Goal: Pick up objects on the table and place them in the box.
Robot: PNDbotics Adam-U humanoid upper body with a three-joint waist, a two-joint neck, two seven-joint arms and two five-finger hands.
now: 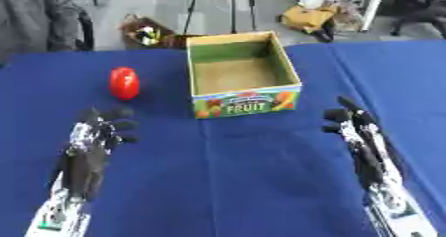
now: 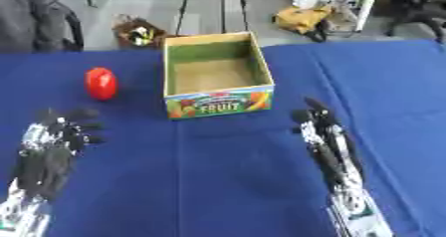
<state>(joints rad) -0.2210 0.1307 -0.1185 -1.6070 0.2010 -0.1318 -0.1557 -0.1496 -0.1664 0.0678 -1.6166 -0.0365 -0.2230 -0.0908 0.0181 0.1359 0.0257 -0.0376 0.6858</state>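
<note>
Red object (image 1: 124, 82), rounded and upright, stands on the blue surface (image 1: 253, 181) left of the box (image 1: 243, 70), with a clear strip between them. We see our left hand (image 1: 94, 140) just short of it, fingers relaxed and spread, holding nothing. Our right hand (image 1: 355, 129) lies right of the box, fingers open and spread. Broad bare cloth lies between the hands.

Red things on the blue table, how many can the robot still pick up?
1: a shiny red oval object lies left of the open cardboard fruit box, ahead of the left hand.
</note>
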